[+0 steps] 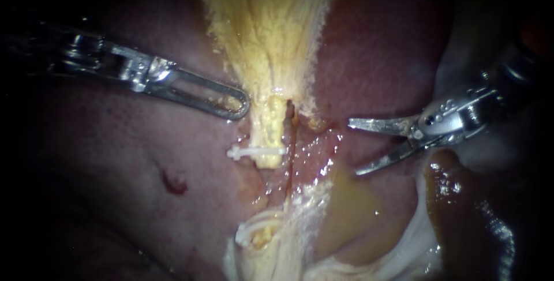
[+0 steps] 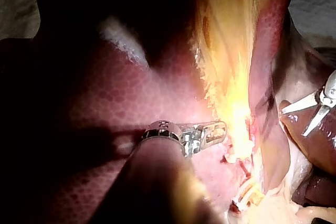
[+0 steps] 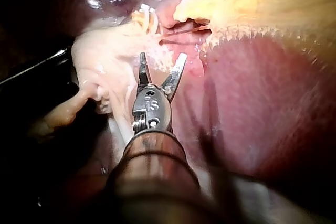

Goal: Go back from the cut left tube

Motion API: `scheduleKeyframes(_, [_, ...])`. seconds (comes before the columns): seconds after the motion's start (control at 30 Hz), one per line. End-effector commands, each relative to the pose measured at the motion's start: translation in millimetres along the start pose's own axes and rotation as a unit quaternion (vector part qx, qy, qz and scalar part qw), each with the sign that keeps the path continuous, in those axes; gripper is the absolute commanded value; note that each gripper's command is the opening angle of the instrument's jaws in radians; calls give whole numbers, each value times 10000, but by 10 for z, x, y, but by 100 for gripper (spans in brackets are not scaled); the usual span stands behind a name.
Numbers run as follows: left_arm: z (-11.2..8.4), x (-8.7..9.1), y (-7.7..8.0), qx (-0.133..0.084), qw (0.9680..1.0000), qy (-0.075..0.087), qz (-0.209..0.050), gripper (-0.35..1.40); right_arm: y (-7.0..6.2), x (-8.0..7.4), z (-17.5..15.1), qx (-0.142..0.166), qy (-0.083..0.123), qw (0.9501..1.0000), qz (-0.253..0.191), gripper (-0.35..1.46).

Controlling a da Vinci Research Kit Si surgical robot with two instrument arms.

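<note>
Currently just clear of the cut left tube [image 1: 268, 134], whose upper stump carries a white clip [image 1: 257, 153] at mid-field, the right instrument [image 1: 353, 147] holds its end effector released and empty; withdrawal calls for straight retreat along its shaft.

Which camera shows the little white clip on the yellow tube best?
The endoscope view: the white clip sits crosswise near the yellow tube's cut end. The right wrist view shows it small and distant; the left wrist view loses it in glare.
</note>
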Motion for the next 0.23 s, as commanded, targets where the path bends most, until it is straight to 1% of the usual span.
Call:
scheduleKeyframes(0.03, [0, 0, 0, 2, 10000, 0, -2, -35, 0, 0, 0, -1, -7, 10000, -1, 145])
scheduleKeyframes(0.17, [0, 0, 0, 3, 10000, 1, -1, -35, 0, 1, 0, 20, 15, 10000, 3, 145])
scheduleKeyframes(0.23, [-1, 0, 0, 5, 10000, 2, -2, -35, 1, 2, 2, 87, 36, 10000, 6, 145])
